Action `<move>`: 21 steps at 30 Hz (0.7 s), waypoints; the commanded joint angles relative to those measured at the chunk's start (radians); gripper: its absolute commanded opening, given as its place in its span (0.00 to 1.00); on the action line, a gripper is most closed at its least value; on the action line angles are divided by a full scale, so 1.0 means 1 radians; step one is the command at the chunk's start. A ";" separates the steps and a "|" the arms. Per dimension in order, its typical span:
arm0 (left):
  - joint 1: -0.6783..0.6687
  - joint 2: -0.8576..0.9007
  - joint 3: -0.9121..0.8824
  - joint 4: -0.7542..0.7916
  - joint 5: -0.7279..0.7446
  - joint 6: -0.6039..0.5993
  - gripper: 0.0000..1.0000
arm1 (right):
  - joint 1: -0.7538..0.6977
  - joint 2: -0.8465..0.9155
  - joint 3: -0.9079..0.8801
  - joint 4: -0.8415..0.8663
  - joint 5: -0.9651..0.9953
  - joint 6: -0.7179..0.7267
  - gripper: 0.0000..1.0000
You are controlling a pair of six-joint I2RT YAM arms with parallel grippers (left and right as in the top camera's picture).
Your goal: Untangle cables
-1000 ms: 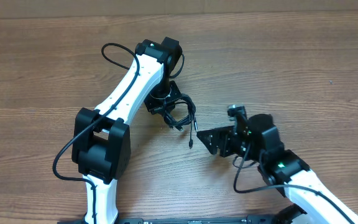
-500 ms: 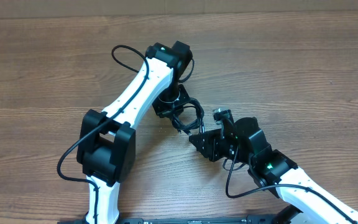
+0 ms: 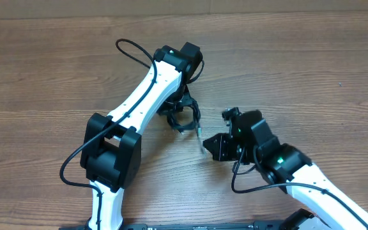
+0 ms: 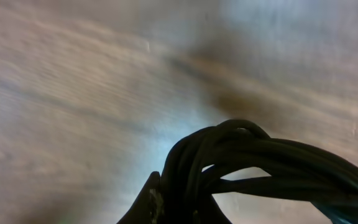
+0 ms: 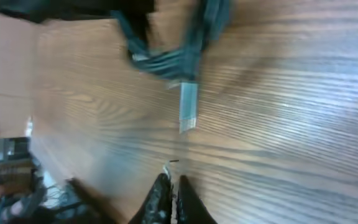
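Cables (image 3: 185, 119) hang as one dark bundle near the middle of the table (image 3: 312, 70), just under the end of the left arm (image 3: 152, 83). In the overhead view the left gripper (image 3: 175, 108) is mostly covered by its own arm, so its opening cannot be read from there. One cord drops out of the bundle and ends in a small pale plug (image 3: 200, 143). The right gripper (image 3: 209, 145) is just beside this plug, pointing toward it.

In the left wrist view the picture is blurred. The cables (image 4: 260, 168) fill the lower right part as several black loops, very close to the camera. They rise from between the two fingertips (image 4: 151, 200) that show, and the left gripper appears to be closed on them. The table surface behind is far and out of focus.

In the right wrist view the right gripper (image 5: 173, 198) has its two fingers almost pressed together, with nothing between them. The plug (image 5: 188, 109) is above the fingertips, apart from them, and the bundle (image 5: 166, 56) is at the top of the picture.
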 commanded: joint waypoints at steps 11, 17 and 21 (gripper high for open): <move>-0.098 -0.050 0.023 0.013 -0.089 0.035 0.04 | 0.002 0.038 0.092 -0.032 0.172 -0.032 0.24; -0.042 -0.066 0.051 -0.051 0.053 0.005 0.04 | 0.042 0.095 0.087 -0.037 0.212 -0.110 0.52; 0.003 -0.066 0.073 -0.077 0.201 0.005 0.04 | 0.101 0.155 0.087 -0.013 0.294 -0.111 0.44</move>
